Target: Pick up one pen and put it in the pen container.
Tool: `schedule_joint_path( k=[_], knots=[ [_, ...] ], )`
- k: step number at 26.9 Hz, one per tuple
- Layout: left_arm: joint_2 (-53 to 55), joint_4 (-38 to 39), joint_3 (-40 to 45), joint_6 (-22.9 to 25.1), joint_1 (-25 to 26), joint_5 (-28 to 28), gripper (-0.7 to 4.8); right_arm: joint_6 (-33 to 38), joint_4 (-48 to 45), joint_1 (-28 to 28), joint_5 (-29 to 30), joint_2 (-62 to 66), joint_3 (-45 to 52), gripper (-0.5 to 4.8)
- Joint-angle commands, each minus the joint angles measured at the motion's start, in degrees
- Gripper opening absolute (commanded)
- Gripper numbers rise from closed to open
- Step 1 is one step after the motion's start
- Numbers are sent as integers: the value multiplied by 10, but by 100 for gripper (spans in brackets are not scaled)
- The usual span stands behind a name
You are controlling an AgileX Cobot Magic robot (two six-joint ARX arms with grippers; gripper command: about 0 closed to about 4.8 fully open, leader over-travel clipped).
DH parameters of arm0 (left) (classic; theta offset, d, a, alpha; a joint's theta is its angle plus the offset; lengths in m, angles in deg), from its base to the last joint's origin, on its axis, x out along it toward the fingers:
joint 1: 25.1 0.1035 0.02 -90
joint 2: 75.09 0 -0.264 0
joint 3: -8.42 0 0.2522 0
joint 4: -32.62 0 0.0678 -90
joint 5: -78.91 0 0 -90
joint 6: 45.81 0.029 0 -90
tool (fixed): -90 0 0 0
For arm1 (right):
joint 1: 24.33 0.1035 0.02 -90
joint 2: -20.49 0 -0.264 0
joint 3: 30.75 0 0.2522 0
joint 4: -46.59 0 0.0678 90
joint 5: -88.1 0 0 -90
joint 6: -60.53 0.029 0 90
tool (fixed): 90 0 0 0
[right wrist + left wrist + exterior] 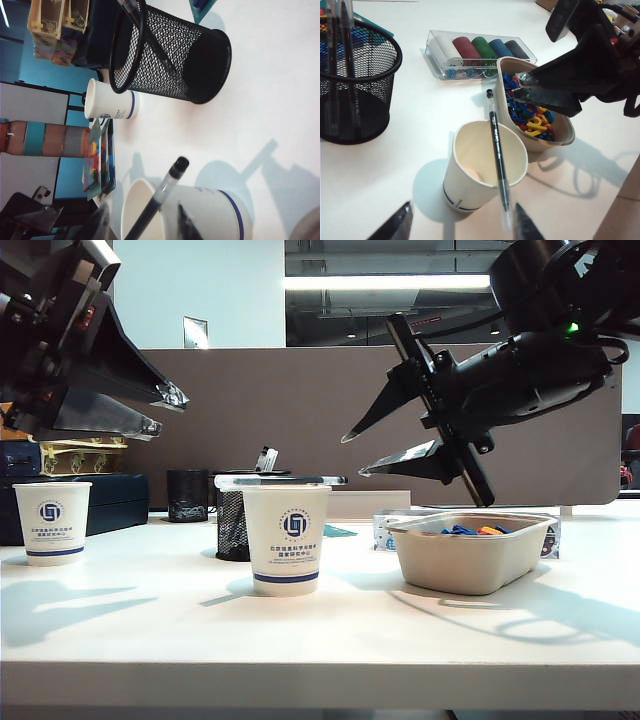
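As seen from the exterior view, right gripper (pixel 353 455) up in the air, right of centre, tilted down toward the middle of the white table (pixel 150 630). Jaws partly open, nothing between them. Left gripper (pixel 172 410) high at the left side, about half open and empty.

Slim grey-clear stick pen with dark sections (pixel 496 150) lying flat across the rim of the white printed paper cup (pixel 286 540) at table centre, one end jutting past the rim. Not touched by either gripper. Black wire-mesh cylindrical pen container (pixel 232 525) just behind that cup and a little to the left, upright, with several dark pens already standing in it.

Hazards, judged from this layout:
- Balances on two thin rim points only; likely rolls or tips off at a glancing touch from one finger ahead of the other.
- Looks empty and light, that cup; probably slides or topples under any downward push, taking the pen along.
- Leaves little room between pen and rim for fingers; may pinch the paper edge together with the barrel.
- Sits close by, the shallow grey tray of coloured clips (pixel 470 555), just right of the cup; could be clipped by a low approach.
- At the drop-off, may jam against the standing pens if lowered at a slant.
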Motion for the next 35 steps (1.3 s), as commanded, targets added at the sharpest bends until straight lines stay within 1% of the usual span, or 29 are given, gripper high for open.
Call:
schedule_joint_path(
  k=[1, 4, 9, 14, 27, 30, 35],
  knots=[
    [-1, -3, -2, 31, -2, 1, 251, 22, -16, 0, 4, 7, -6, 187],
    [-1, -3, -2, 54, -17, -1, 251, 30, -16, 0, 5, 17, -12, 214],
    [-1, -3, -2, 74, -45, -27, 251, 30, -19, 0, 3, 21, -17, 212],
    [5, 2, -2, 74, -46, -35, 251, 30, -18, 0, 2, 22, -18, 212],
    [17, 9, -4, 74, -46, -30, 251, 35, -18, 1, 0, 32, -19, 212],
    [17, 10, -7, 74, -46, -30, 251, 47, -20, 1, 0, 41, -19, 212],
    [17, 10, -7, 73, -46, -29, 251, 47, -20, 4, 15, 64, -33, 212]
  ],
)
